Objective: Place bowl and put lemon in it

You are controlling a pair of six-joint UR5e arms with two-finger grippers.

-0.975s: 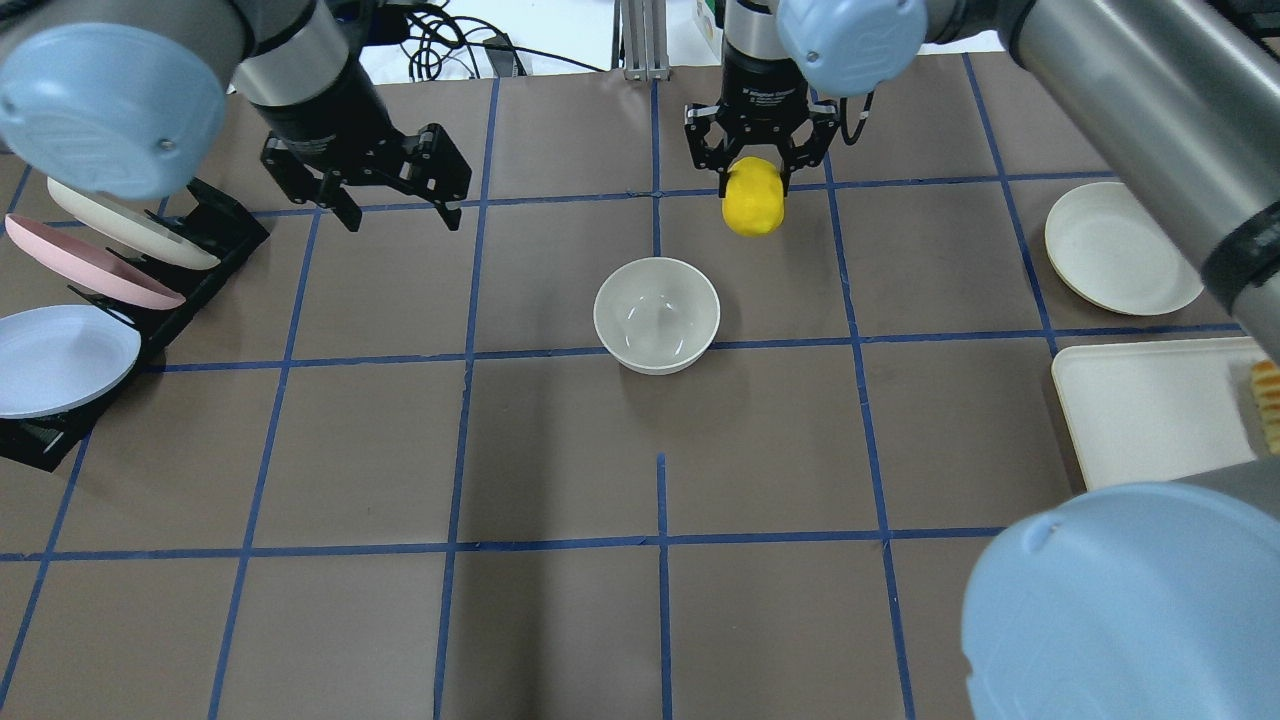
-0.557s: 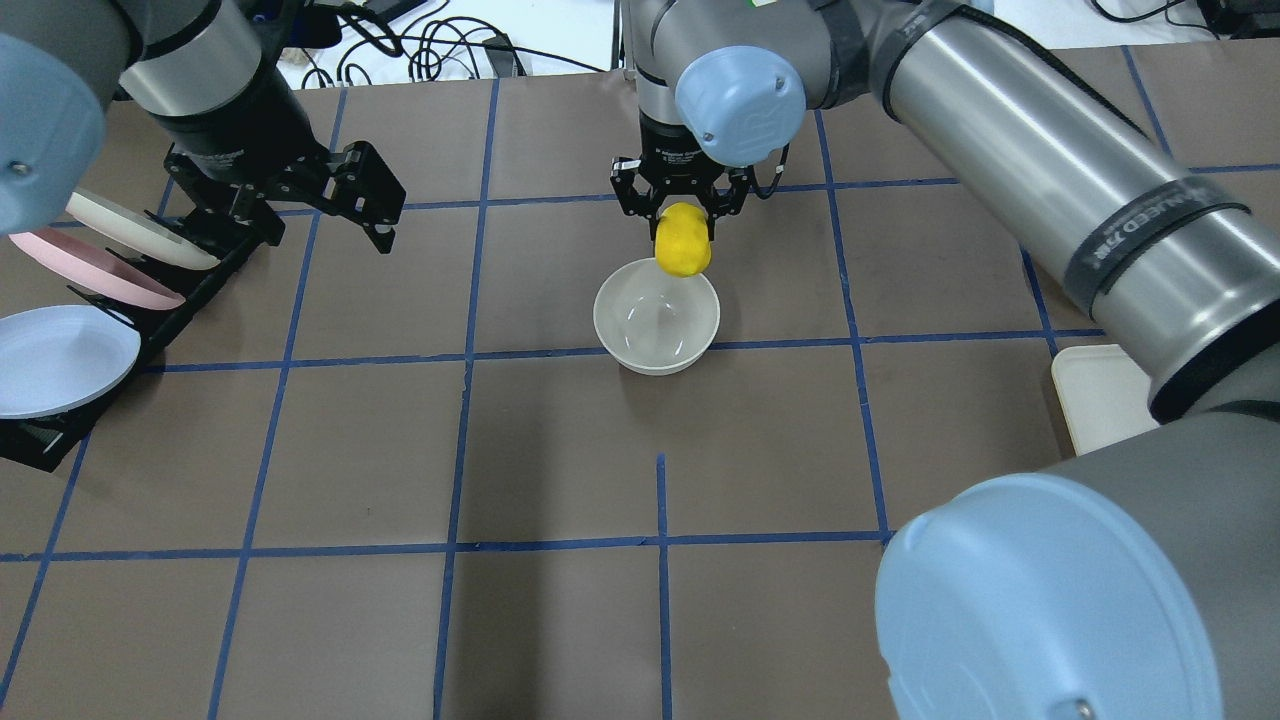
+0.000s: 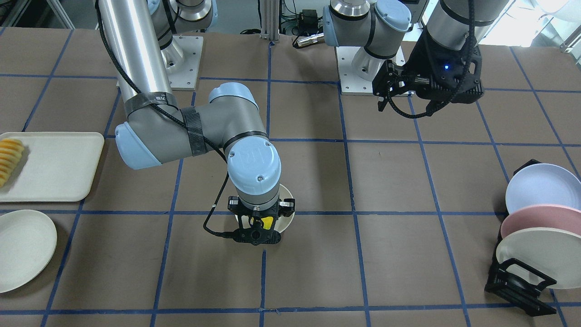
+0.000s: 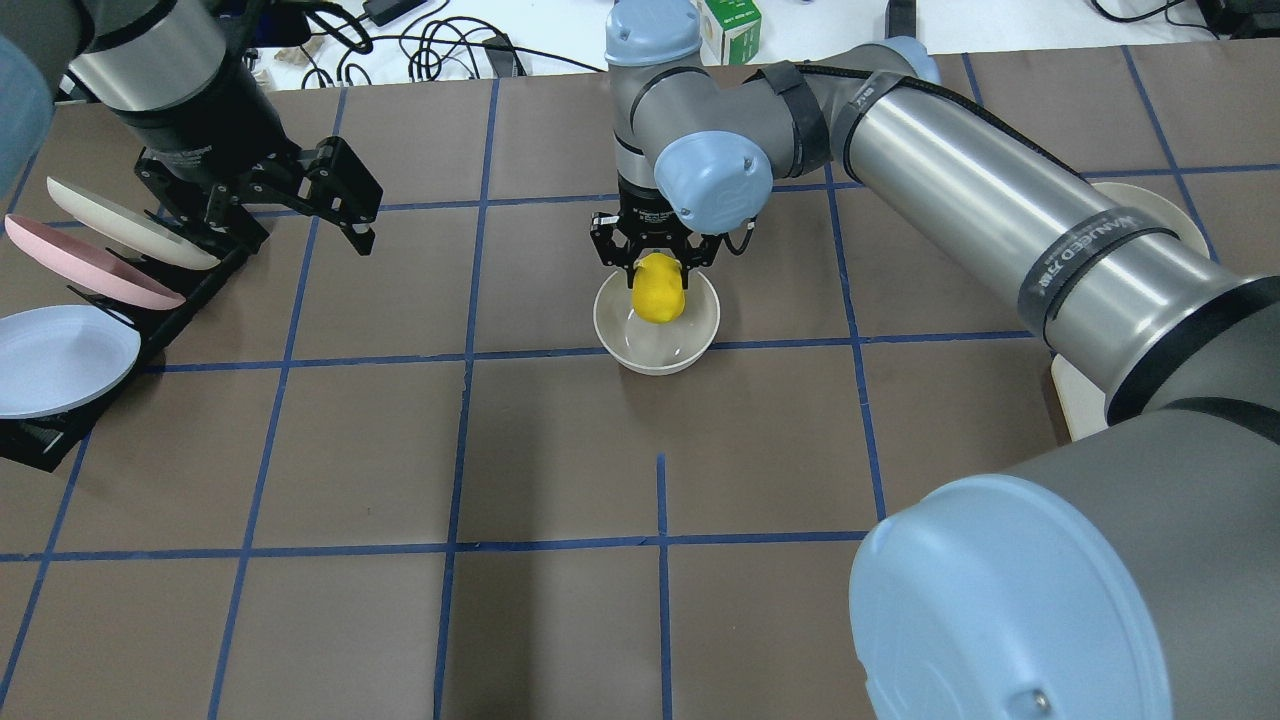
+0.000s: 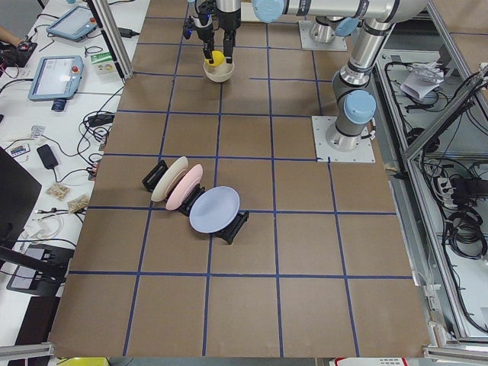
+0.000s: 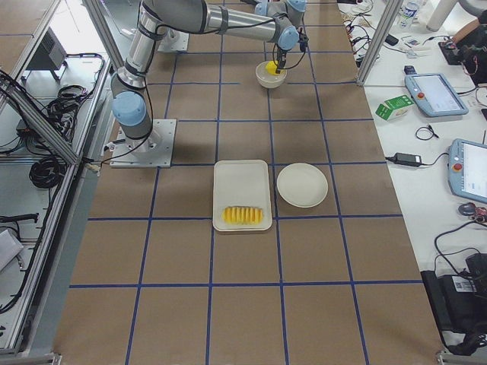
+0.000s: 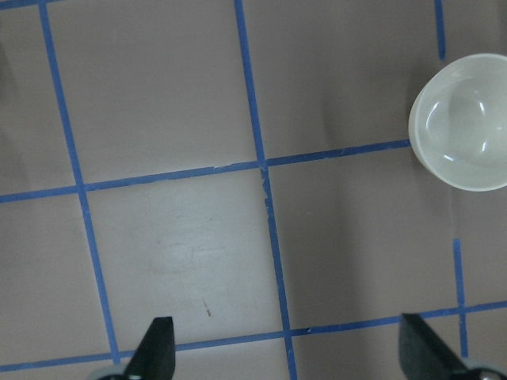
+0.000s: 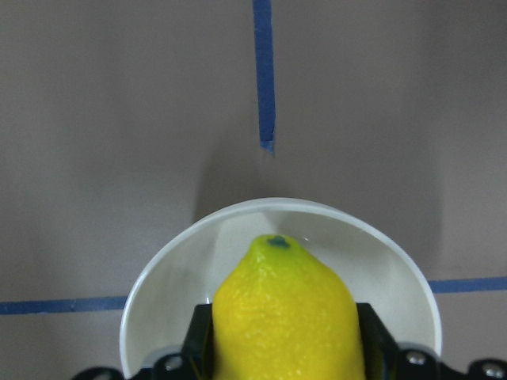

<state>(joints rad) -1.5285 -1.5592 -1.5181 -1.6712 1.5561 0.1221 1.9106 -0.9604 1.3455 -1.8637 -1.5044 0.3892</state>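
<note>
Far left on the worktop (image 4: 560, 620), a black rack (image 4: 40, 440) holds three plates on edge: pale blue (image 4: 60, 358), pink (image 4: 90, 265) and cream (image 4: 130, 225). Just right of them hangs the left arm (image 4: 190, 110), its jaws spread wide and holding nothing (its wrist camera shows only bare brown paper between the two tips).

On to the middle: the bowl (image 4: 660, 355) stands upright, its near edge on a blue tape line (image 4: 780, 342). The right arm (image 4: 960, 200) reaches in over it, jaws clamped on the lemon (image 4: 658, 290). The lemon is held roughly on its side, over the far half of the bowl and inside its rim. Whether it touches the bottom, I cannot tell.

Far right, well apart from the bowl, a flat cream plate (image 6: 302, 185) lies beside a tray (image 6: 242, 179) with one ridged, bread-like piece.
</note>
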